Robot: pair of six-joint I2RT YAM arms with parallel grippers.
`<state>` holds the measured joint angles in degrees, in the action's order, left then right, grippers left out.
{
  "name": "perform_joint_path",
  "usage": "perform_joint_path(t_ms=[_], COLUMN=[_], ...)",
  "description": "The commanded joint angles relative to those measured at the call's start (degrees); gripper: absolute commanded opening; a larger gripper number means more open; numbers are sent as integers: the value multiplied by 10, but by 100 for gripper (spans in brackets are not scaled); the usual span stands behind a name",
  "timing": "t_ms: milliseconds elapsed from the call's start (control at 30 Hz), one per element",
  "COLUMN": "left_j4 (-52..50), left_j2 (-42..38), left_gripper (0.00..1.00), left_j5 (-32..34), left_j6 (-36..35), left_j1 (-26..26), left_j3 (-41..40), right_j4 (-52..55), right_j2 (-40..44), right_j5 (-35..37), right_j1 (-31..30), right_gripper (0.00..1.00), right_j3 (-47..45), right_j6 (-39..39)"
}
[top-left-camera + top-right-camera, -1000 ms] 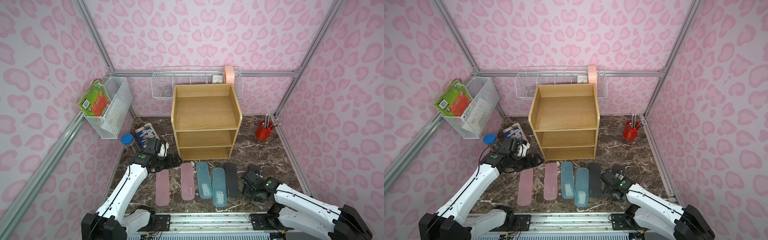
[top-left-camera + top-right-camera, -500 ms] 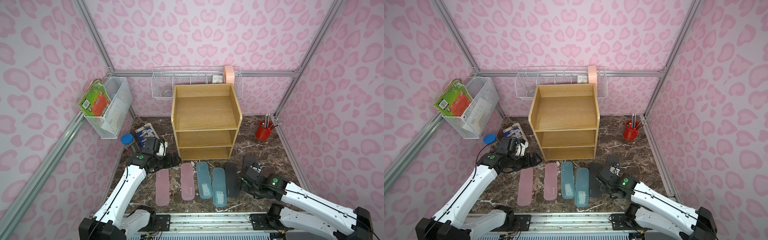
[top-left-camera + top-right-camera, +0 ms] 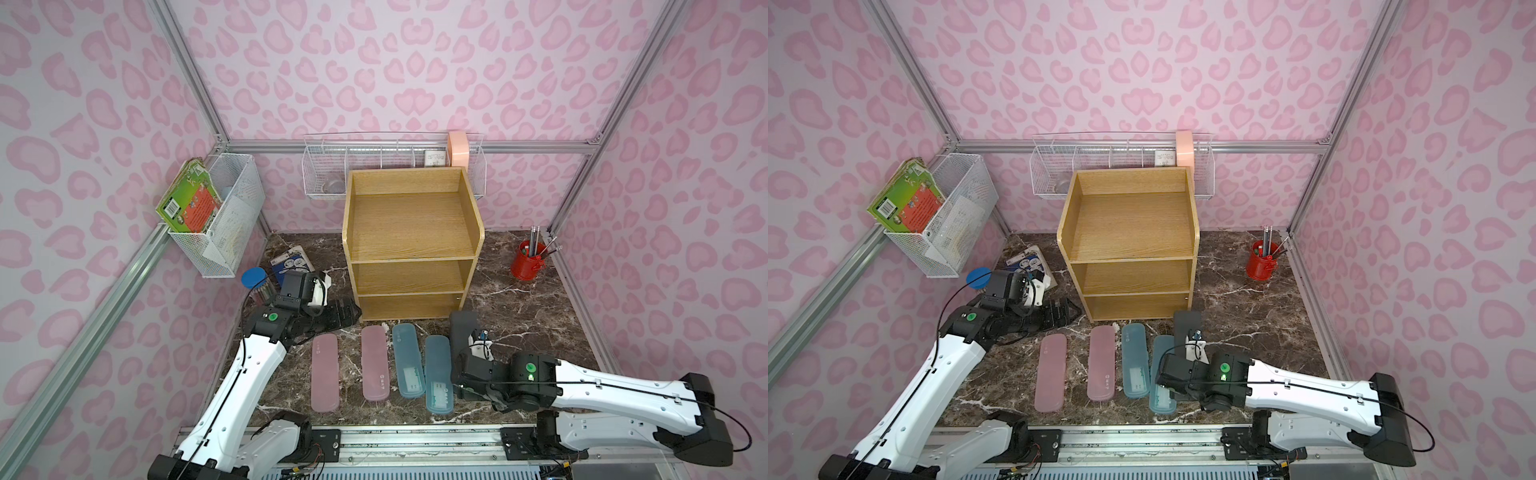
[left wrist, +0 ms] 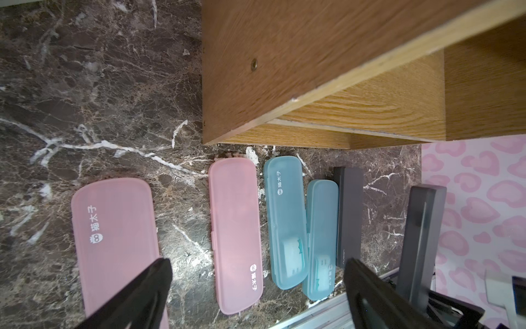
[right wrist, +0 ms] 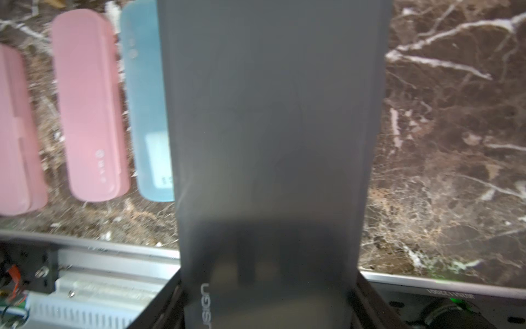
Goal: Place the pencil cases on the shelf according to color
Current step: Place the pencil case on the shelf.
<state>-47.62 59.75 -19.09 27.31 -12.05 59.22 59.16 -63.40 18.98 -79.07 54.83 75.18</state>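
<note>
Since the right jaws have lifted one black case (image 3: 463, 332), clamped by its end, off the table (image 3: 519, 307) near the shelf's (image 3: 473, 216) front right corner, shelving is due next; left jaws apart, empty.

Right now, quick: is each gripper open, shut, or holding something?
Left gripper: open, nothing between its jaws.
Right gripper: shut on a black pencil case, gripped at one end.
</note>
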Motion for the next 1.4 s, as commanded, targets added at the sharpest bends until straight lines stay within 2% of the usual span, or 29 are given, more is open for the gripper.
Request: perform_joint_path(t_ms=[0,167,500,700,800,1000,1167,1233,1367], left_j4=[-16,-26,-27,-22,-15,8,22,33,40], left_j2=[-4,-8,-11,9,28,73,98,100,103], left_gripper=[99,99,99,99,99,99,99,99,99], left_j5=[-3,-3,4,12,12,11,17,25,40], left_j6=[8,8,3,-5,-13,-24,-40,-46,-60], left_j1=[1,0,0,0,0,0,1,0,0], left_j3=[10,28,52,85,106,147,173,175,180], right_j4=[3,3,-25,-34,-70,-132,-135,-132,-123], right_j2=[-18,-26,27,48,64,64,4,-30,-97], right_j5=[39,69,123,208,200,101,-9,-50,-83], right_j1=[-34,-64,-80,-76,-17,155,286,326,380], right_gripper=[48,45,42,40,38,38,39,39,39], right_j3=[35,84,140,188,209,271,334,360,425], right_j6=[-5,-21,-81,-129,-195,-338,-415,-436,-461])
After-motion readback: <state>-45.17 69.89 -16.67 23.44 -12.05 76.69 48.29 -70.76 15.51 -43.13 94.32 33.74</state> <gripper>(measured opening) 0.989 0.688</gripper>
